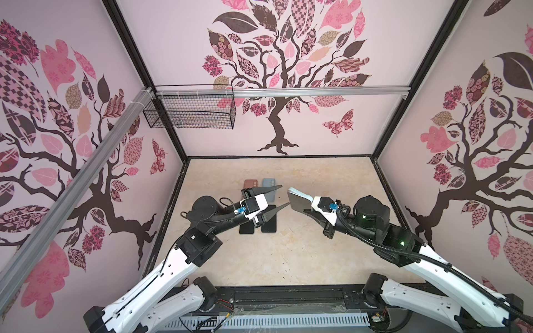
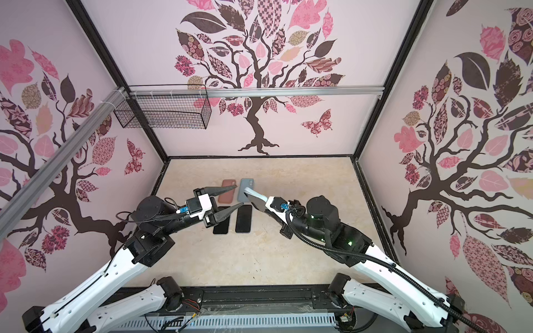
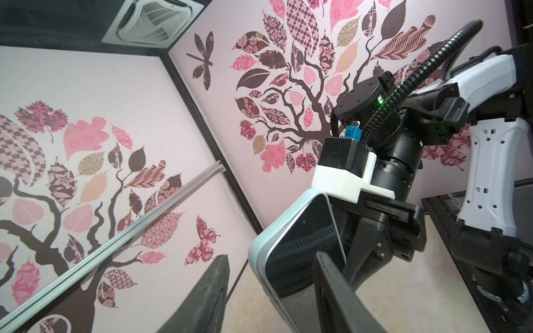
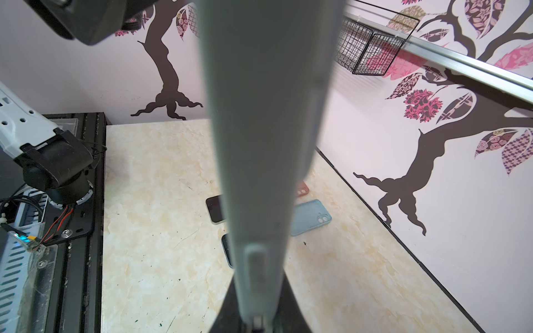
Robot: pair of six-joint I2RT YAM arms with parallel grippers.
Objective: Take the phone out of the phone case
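Our right pincer (image 1: 308, 210) is clamped on the phone case (image 3: 256, 250), with the phone (image 3: 302, 239) seated inside, held above the table (image 1: 288, 253). Just beyond the case's free end our left pincer (image 1: 285, 195) has its jaws apart. Beneath it lie bare phones (image 1: 268, 226) and empty cases (image 1: 269, 182).

Close and blurred in the right wrist view, the pale grey-blue rubbery phone case (image 4: 268, 115) covers most of a flat black phone (image 4: 215, 209) and a reddish-brown soft case (image 4: 302, 189) (only its corner shows).

Looking like a robotics lab cell: black frame (image 1: 127, 43) boxing in decal-covered walls (image 1: 173, 43), aluminium rail (image 1: 317, 91) carrying a wire basket (image 1: 196, 115), marble-look tabletop (image 1: 288, 253).
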